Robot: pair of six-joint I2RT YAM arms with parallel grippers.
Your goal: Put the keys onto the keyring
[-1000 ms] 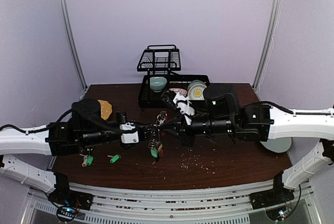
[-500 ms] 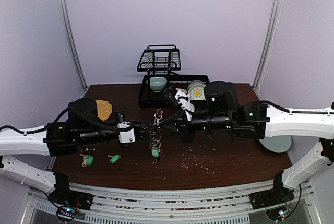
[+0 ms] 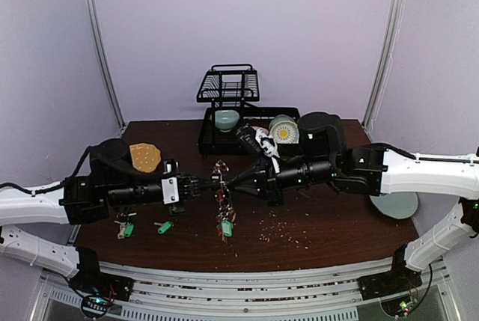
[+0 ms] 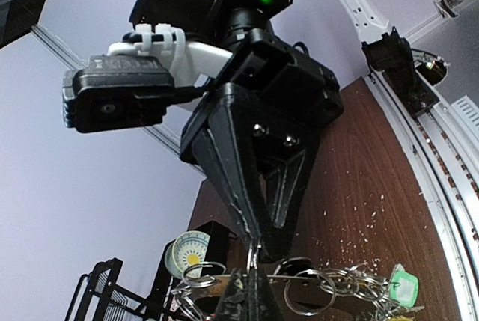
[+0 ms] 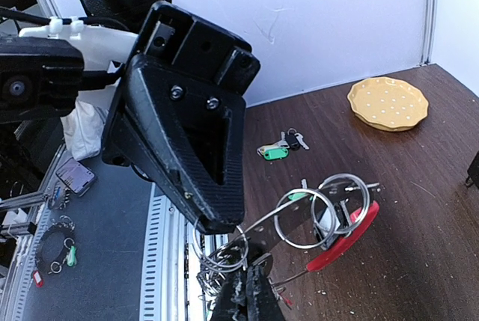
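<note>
The keyring (image 3: 221,186), a large wire ring with a red sheathed arc (image 5: 346,235), hangs above the table between both grippers. Several split rings and keys hang from it, with a green tag (image 3: 226,227) lowest. My left gripper (image 3: 212,184) comes from the left, shut on a small split ring (image 4: 254,255) threaded on the wire. My right gripper (image 3: 230,183) comes from the right, shut on the keyring wire (image 5: 258,265) beside a cluster of rings. The two tips nearly touch. Two loose keys with green tags (image 3: 128,228) (image 3: 165,226) lie on the table at the left; one also shows in the right wrist view (image 5: 275,152).
A black dish rack (image 3: 228,85) with a teal bowl (image 3: 227,119) and a patterned plate (image 3: 283,132) stands at the back. A yellow plate (image 3: 144,158) lies by the left arm, a pale plate (image 3: 397,205) at the right edge. Crumbs (image 3: 278,228) dot the table.
The left gripper and the keyring have shifted a little left. The left arm drew back, the right arm stayed nearly in place. The hanging keys sit lower.
</note>
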